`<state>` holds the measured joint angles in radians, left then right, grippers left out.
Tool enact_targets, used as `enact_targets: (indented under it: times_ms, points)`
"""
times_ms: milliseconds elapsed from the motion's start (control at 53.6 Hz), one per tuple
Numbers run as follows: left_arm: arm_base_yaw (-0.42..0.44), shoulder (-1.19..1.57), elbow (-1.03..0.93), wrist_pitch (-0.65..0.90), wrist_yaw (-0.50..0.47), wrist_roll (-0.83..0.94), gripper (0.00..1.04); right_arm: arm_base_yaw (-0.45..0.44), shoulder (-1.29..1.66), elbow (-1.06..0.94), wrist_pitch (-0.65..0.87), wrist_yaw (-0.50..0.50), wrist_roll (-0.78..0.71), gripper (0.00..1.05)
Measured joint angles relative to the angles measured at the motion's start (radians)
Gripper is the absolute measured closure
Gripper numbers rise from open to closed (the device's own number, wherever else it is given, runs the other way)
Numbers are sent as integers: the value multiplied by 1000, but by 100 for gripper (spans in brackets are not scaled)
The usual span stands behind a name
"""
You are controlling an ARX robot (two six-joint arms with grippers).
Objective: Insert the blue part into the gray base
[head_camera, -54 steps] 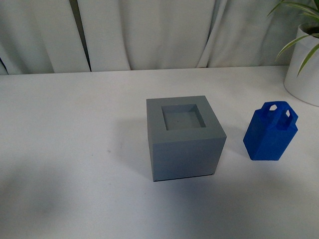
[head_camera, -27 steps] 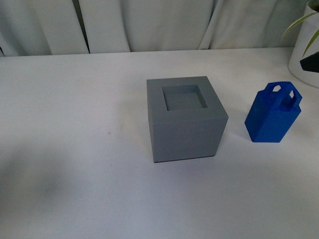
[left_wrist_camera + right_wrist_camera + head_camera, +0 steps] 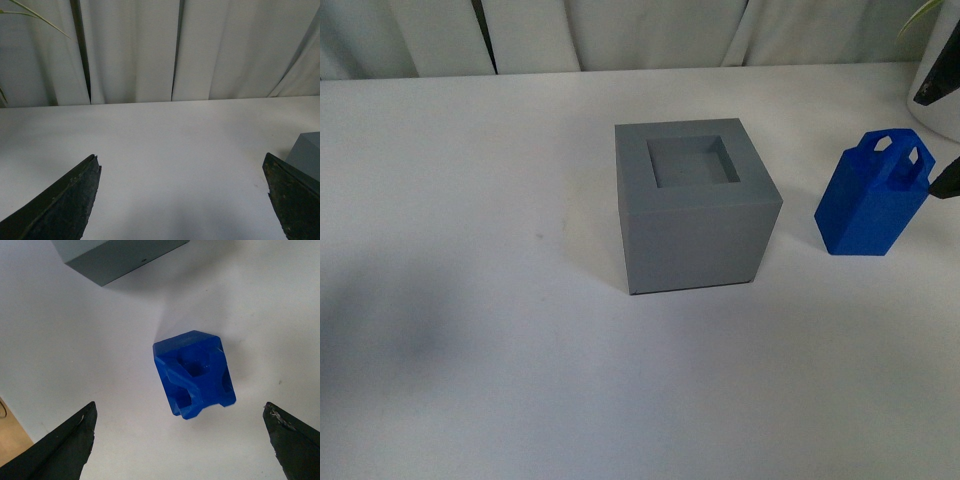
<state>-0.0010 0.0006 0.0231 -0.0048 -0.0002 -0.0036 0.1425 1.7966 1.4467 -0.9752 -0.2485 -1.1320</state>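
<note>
The gray base (image 3: 694,205) stands mid-table with its square recess facing up and empty. The blue part (image 3: 873,197) stands upright to its right, loop handles on top, apart from the base. My right gripper (image 3: 180,412) is open and empty, hovering above the blue part (image 3: 195,375), which lies ahead of its fingers; a corner of the base (image 3: 117,255) shows beyond. A dark fingertip (image 3: 946,180) of that gripper shows at the front view's right edge. My left gripper (image 3: 181,165) is open and empty over bare table, with the base's edge (image 3: 306,155) by one finger.
A white plant pot (image 3: 940,85) stands at the back right near the blue part. White curtains (image 3: 150,50) hang behind the white table (image 3: 470,250). A plant leaf (image 3: 30,12) shows in the left wrist view.
The front view has tilted down, so the base and blue part sit higher in frame. A right gripper fingertip has come into view beside the blue part.
</note>
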Motion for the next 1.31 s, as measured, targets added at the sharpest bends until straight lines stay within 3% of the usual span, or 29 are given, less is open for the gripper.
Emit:
enact_targets:
  times_ms: [373,858,1193,1305]
  points:
    - [0,0,0,0,0,0,6,50,145,82,-31,107,-140,7]
    - [0,0,0,0,0,0,6,34,193,69,38,102,-154,7]
    - [0,0,0,0,0,0,6,25,193,63,29,99,-154,55]
    - [0,0,0,0,0,0,6,21,193,75,-3,84,-151,58]
